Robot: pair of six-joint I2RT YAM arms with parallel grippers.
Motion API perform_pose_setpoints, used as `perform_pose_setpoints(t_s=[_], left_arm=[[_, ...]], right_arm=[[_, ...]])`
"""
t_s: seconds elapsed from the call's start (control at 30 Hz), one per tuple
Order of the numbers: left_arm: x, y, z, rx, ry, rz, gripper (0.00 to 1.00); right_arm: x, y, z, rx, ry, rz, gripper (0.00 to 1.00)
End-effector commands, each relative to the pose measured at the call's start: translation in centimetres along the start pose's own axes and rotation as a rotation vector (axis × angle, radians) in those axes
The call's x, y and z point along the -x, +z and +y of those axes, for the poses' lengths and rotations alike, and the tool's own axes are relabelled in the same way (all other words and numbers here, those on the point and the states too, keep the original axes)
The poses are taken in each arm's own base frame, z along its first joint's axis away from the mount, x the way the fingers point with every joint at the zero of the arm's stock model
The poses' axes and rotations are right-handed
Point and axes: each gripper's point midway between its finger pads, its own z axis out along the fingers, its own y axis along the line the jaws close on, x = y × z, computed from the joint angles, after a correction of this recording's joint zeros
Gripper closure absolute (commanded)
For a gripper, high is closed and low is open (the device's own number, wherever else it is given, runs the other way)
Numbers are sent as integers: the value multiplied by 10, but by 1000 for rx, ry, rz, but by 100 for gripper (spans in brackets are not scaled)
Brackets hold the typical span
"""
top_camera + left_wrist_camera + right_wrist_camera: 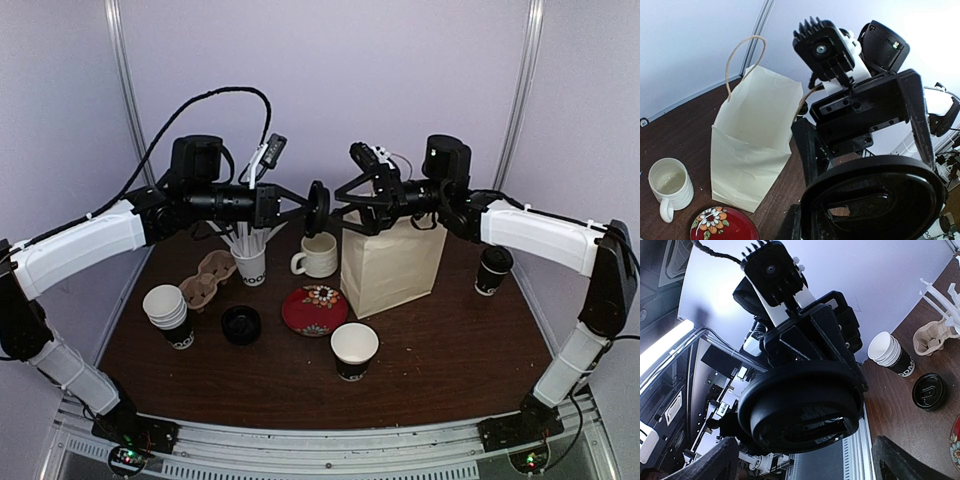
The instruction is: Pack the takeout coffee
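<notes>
Your left claw is pressed together on the rim of a black lid. It holds this lid on its edge in the air, between the two arms and above the cream mug. Your right claw faces the lid from the other side, spread wide, and its wrist view shows it touching nothing. Because the lid is pinched only at the rim, its broad face stays free toward the right claw. I judge this suits a handover or a new grip, but I cannot tell which one. Of the takeout coffee, the lidded cup stands upright on the surface, to the right of the paper bag and near your right arm. The open cup stands at the front, just beside the red plate, and it has no lid. The bag stands upright with its mouth open and its handles up, so a cup can go in from above. Its inside is visible in your left wrist view. A second lid lies flat to the left of the plate. The held lid is probably for the open cup, and you must turn it flat before you press it on.
</notes>
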Motion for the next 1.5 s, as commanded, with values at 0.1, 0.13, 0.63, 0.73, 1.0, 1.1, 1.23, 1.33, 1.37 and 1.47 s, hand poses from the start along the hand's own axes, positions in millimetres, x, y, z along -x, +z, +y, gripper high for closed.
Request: perform_pose_setpoints(t_s=[0.1,0.13,0.63,0.73,1.0,1.1,1.23,1.33,1.37,1.47], left_arm=[[10,4,-20,-65,33,-44,97],[10,4,-21,-66,34,-45,96],[6,7,-20,-63,28,-39,96],[4,8,-21,-63,29,-37,96],[-1,13,-24,-60,38,-22,93],[-3,13,-23,-51,39,-15,90],[-5,10,-20,-23,43,-6,79],[-10,3,-14,33,77,13,63],[-14,-1,-12,51,94,24,59],[-23,-16,-14,79,155,50,49]], right_arm=[[-1,12,5,19,-17,19,5],[-2,13,6,23,-19,24,5],[-6,19,17,69,-28,34,12],[-6,19,15,66,-23,33,11],[-5,21,14,63,-17,33,15],[-8,20,12,45,-20,38,20],[-15,17,8,-1,-53,59,24],[-26,11,6,-62,-83,91,25],[-31,8,5,-86,-97,106,25],[-49,-4,4,-168,-163,157,25]])
